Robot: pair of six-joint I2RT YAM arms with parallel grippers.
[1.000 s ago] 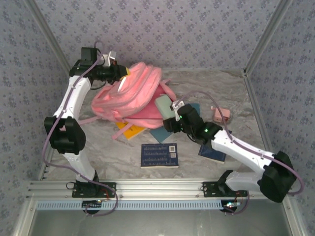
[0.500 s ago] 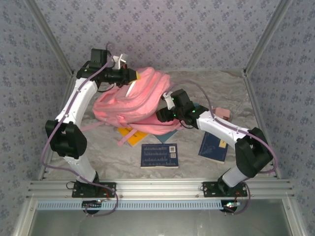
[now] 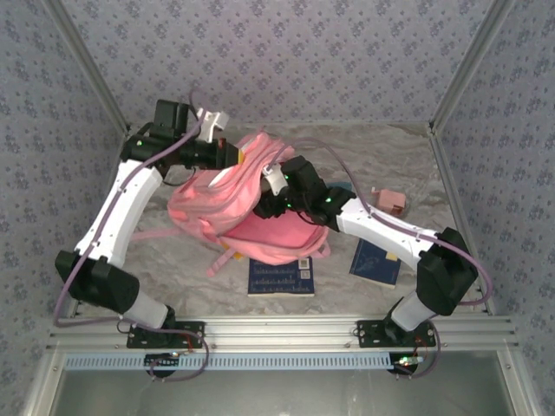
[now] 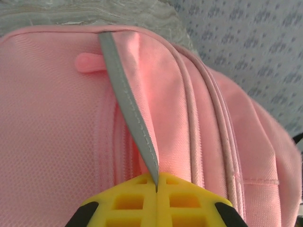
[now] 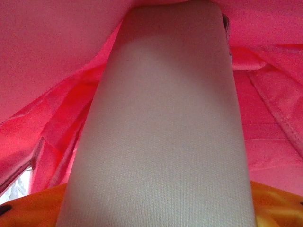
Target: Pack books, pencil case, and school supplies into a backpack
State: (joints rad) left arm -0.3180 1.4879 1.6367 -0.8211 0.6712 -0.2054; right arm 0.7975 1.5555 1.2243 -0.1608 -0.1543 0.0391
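Marbled grey table (image 3: 182, 260), floral walls (image 3: 303, 61) on 3 sides. Left gripper (image 4: 157, 187) pinches trim of the backpack (image 3: 221, 195); right gripper (image 3: 268, 200) grips the pencil case (image 5: 161, 118) inside it.

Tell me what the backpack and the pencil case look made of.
The backpack looks like matte pink woven fabric: fine weave and stitched seams show. The pencil case is probably textile-covered, matte: a fine grid weave shows on its face.

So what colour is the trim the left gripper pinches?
Grey trim, clearest in the left wrist view.
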